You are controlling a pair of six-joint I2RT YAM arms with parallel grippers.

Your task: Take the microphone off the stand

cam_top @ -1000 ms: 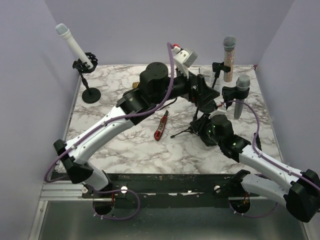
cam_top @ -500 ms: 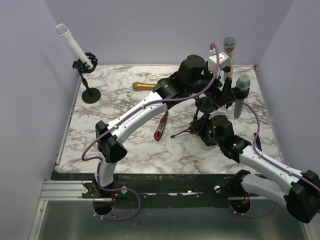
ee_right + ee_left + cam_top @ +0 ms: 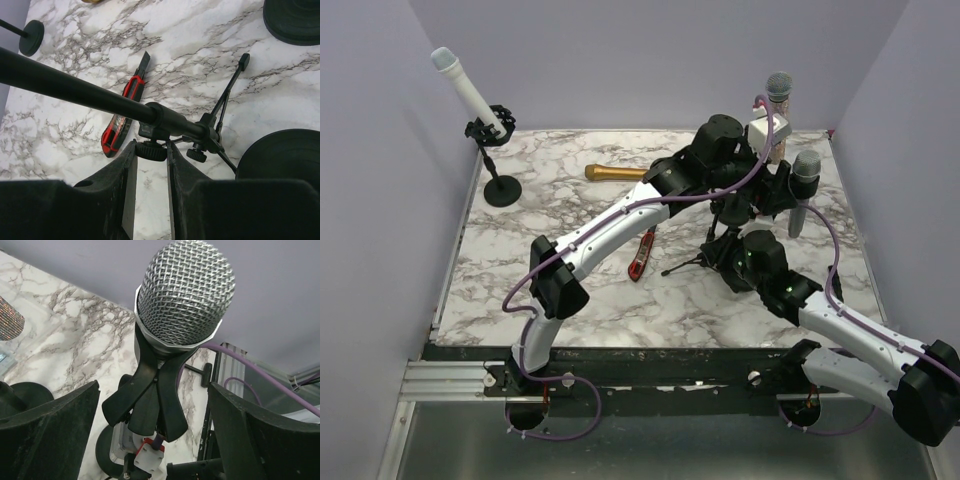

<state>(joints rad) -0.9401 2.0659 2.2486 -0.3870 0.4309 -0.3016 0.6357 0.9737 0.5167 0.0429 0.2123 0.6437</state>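
A grey microphone with a silver mesh head [image 3: 805, 168] [image 3: 185, 290] stands upright in a black clip [image 3: 150, 400] at the back right. My left gripper [image 3: 775, 185] [image 3: 155, 430] is open wide. Its fingers [image 3: 50, 425] stand on either side of the clip and microphone body, apart from both. My right gripper [image 3: 728, 245] [image 3: 151, 165] is shut on the round knob [image 3: 151, 150] of a black tripod stand [image 3: 700, 260], just under its pole [image 3: 75, 85].
A red box cutter [image 3: 642, 250] [image 3: 125, 120] lies mid-table. A gold microphone [image 3: 615, 172] lies at the back. A glitter microphone [image 3: 778, 115] stands behind the grey one. A white microphone on a round-base stand [image 3: 470, 95] is at the far left. Round black bases [image 3: 280, 160] sit near the tripod.
My left arm swung from the table's middle to the back right and brought its open fingers around the grey microphone. My right arm has not moved.
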